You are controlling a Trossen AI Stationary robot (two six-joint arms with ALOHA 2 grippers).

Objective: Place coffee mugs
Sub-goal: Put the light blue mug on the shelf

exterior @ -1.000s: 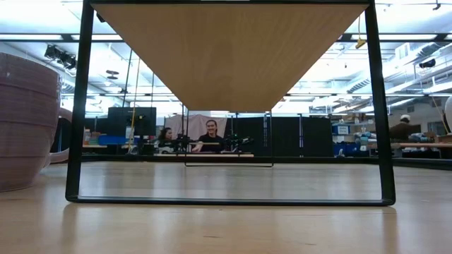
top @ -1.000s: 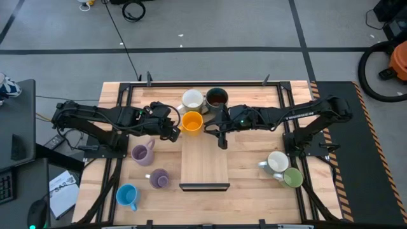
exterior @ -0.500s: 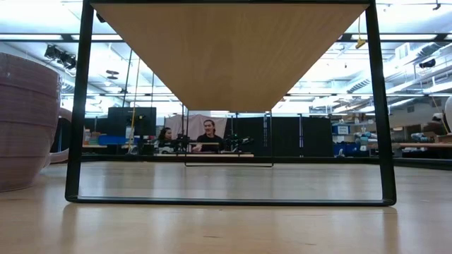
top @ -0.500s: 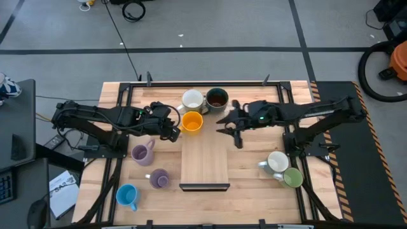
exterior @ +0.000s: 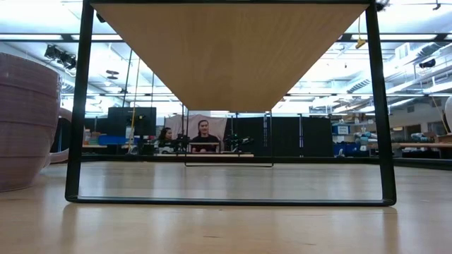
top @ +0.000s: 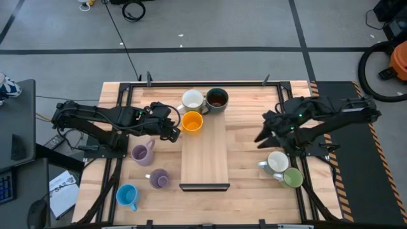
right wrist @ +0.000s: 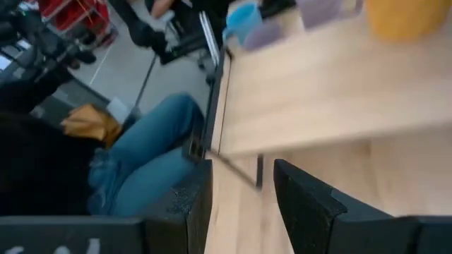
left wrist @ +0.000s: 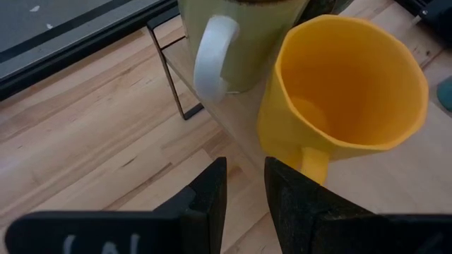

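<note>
On the raised wooden shelf (top: pixel 205 152) at the table's middle, seen from above, three mugs cluster at the far end: a white mug (top: pixel 192 100), a dark grey mug (top: pixel 217 98) and an orange mug (top: pixel 192 122). The left gripper (top: pixel 172 131) sits just beside the orange mug, on its left. Two lavender mugs (top: pixel 142 152) (top: pixel 159 179) and a light blue mug (top: pixel 126 195) stand on the table (top: pixel 254 184) left of the shelf. The right gripper (top: pixel 262 135) hovers over bare table right of the shelf, near a second white mug (top: pixel 277 161) and a green mug (top: pixel 292 177).

At table height, the shelf's underside fills the top, with one lavender mug huge at the left edge; a person (exterior: pixel 204 138) sits far behind.

From the left wrist, the fingers (left wrist: pixel 209 194) stand slightly apart, holding nothing; the orange mug's handle (left wrist: pixel 315 164) lies just beyond the farther finger.

From the right wrist, the fingers (right wrist: pixel 194 201) are spread and empty above the table edge, with a person's jeans (right wrist: pixel 141 169) beyond.
</note>
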